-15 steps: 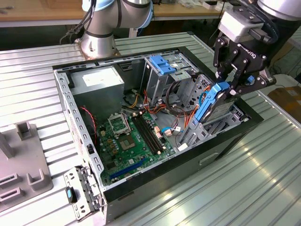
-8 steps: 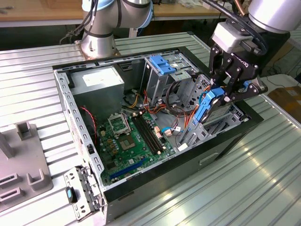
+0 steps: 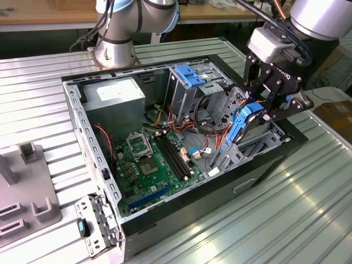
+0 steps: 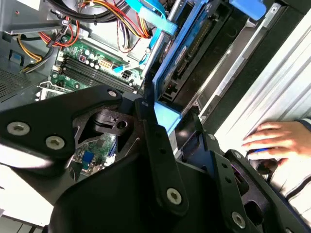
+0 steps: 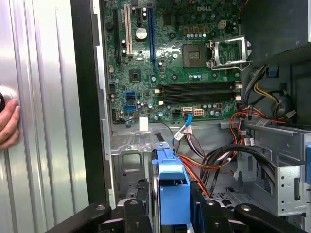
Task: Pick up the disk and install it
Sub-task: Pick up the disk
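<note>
1 PC case [image 3: 82,129], 1 motherboard [image 3: 151,170], 1 grey PSU box [image 3: 113,99], 1 drive cage [image 3: 180,96] w/ 1 blue latch [image 3: 190,76]. 2 arms [image 3: 316,16], 1 gripper [image 3: 263,114], 1 disk [image 3: 245,125]. 1 grey fixture [image 3: 27,190]; 1 hand [image 4: 274,141] apiece in both wrist views.

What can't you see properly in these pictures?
- The disk's label: exterior view, the disk stands nearly edge-on and the gripper covers part.
- What lies under the disk: first wrist view, its blue rail blocks it.
- The rest of the person's hand: first wrist view, cut off by the picture's edge.
</note>
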`<state>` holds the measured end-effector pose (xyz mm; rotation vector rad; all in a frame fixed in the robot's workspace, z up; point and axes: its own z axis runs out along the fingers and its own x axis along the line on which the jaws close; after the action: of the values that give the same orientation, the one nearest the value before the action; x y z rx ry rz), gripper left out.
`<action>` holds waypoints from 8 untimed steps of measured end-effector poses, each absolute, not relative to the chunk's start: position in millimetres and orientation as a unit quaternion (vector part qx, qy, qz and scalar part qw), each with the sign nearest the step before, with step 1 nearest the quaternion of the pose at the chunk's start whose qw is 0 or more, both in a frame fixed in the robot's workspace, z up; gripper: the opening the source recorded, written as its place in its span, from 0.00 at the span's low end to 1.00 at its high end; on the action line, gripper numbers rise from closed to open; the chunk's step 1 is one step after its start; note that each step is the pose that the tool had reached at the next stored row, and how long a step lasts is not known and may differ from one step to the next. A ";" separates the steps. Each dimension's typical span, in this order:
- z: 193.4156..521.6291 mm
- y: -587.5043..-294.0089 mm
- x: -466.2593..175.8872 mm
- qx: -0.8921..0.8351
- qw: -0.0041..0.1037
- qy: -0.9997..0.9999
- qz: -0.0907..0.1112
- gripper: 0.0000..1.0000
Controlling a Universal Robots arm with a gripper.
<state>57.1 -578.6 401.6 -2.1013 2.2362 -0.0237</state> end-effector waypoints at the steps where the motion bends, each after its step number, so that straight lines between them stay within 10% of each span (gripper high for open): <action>1: 401.6 -578.6 57.1 -0.684 0.036 0.728 -0.008 0.45; 4: 401.5 -578.6 57.1 -0.684 0.036 0.728 -0.008 0.64; 8: 401.5 -578.6 63.6 -0.684 0.036 0.728 -0.008 0.64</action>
<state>63.6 -578.6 401.5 -2.1015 2.2363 -0.0237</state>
